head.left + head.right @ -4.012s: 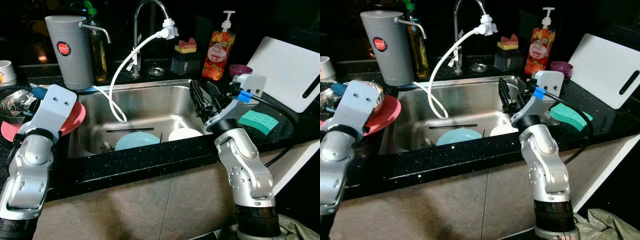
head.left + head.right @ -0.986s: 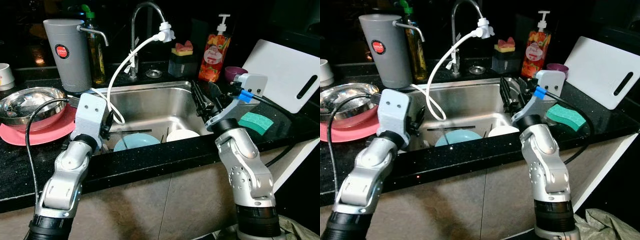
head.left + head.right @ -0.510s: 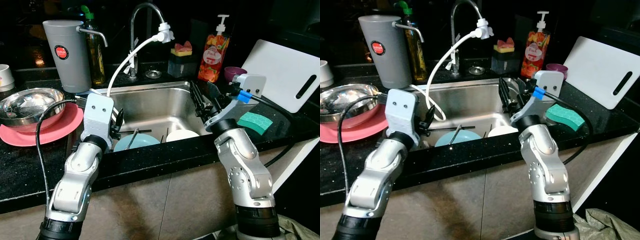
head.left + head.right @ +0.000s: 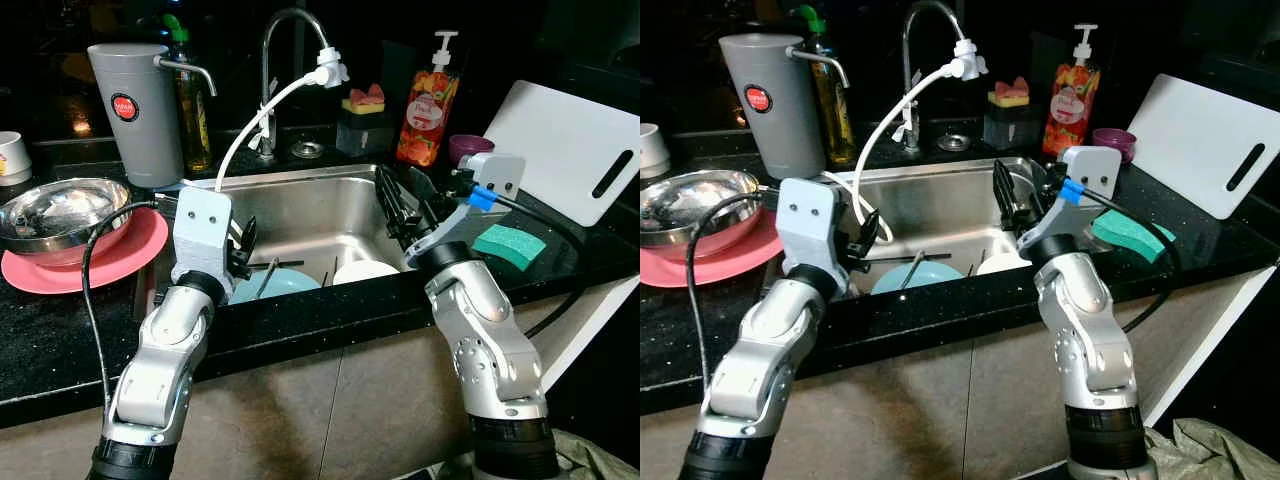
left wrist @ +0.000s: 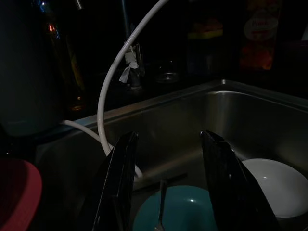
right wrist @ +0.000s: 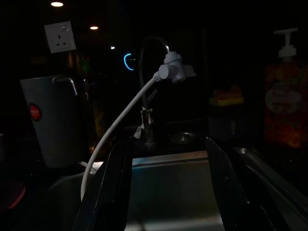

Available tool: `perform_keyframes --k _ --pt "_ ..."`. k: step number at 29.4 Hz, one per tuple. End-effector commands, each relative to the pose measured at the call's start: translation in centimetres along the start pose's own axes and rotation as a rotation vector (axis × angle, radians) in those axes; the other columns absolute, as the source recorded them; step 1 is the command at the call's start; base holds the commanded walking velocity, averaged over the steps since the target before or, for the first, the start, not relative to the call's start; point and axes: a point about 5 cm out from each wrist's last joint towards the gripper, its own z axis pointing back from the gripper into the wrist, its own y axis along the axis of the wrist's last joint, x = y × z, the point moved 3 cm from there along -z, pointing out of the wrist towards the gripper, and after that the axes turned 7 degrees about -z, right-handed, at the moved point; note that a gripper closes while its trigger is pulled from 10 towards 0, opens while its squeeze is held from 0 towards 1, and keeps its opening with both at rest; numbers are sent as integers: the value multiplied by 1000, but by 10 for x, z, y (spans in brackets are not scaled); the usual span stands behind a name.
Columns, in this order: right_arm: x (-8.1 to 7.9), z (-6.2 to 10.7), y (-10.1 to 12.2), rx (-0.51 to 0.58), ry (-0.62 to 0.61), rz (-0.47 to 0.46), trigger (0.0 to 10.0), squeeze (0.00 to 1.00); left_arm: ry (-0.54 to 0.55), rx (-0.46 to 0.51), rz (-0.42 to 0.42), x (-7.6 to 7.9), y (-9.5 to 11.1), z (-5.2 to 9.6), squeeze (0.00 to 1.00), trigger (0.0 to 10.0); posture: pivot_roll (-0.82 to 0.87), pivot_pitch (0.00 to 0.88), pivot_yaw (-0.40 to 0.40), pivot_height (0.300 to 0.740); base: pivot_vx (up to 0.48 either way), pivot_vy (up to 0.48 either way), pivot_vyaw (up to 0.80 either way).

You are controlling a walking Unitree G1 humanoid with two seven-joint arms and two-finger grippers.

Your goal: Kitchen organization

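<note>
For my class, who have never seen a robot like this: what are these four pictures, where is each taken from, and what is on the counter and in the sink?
This is a humanoid robot at a kitchen sink. Two pictures come from cameras in its head, looking down at its silver arms. The two dark ones come from a camera on each wrist, looking along that gripper's black fingers.

The left gripper and right gripper are both open over the sink and hold nothing. In the sink lie a blue plate and a white plate.

On the counter stand a grey jug, a metal bowl on a red plate, a soap bottle, a green sponge and a white cutting board.
</note>
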Motion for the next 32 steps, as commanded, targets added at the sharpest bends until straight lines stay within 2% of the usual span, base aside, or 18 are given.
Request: perform_keyframes --k 1,32 --pt "-1 3 2 15 -2 14 10000 0 9 32 6 -2 8 0 0 10000 25 96 -26 740 0 0 0" --pt "0 2 4 20 -7 18 10000 0 5 29 -4 -3 6 -1 0 10000 25 102 -25 740 0 0 0"
